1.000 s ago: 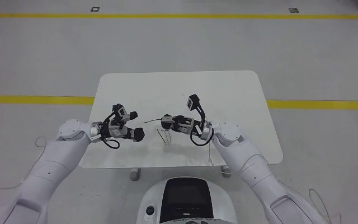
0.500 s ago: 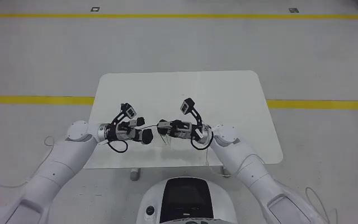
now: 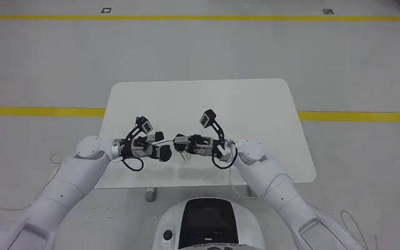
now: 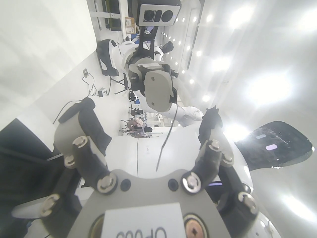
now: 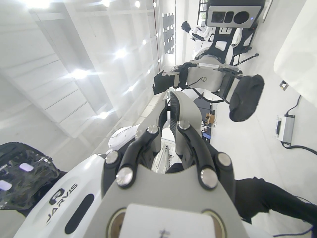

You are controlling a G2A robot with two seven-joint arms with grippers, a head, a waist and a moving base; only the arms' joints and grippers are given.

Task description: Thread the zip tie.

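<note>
We see both arms raised over the near half of the white table (image 3: pixel 262 106), with their grippers facing each other and very close. The right gripper (image 5: pixel 171 100) has its two fingers brought almost together, and the zip tie (image 4: pixel 166 137), a thin black strip, comes out from it. We take it that this gripper clamps the tie near one end, though the exact place of the grip is hidden behind its grey finger. The free end of the tie points toward the left gripper (image 3: pixel 161 145) and reaches into the space between its fingers (image 4: pixel 81 125), which are spread wide apart. The left gripper holds nothing: in its own wrist view the tip of the strip hangs between the two black-covered fingers and touches neither of them. In the right wrist view the left gripper is just beyond the right fingertips, with its black pads (image 5: pixel 245 97) far from each other. In the top view the tie appears as a fine dark line between the two grippers, held up in the air and not lying on the table.
</note>
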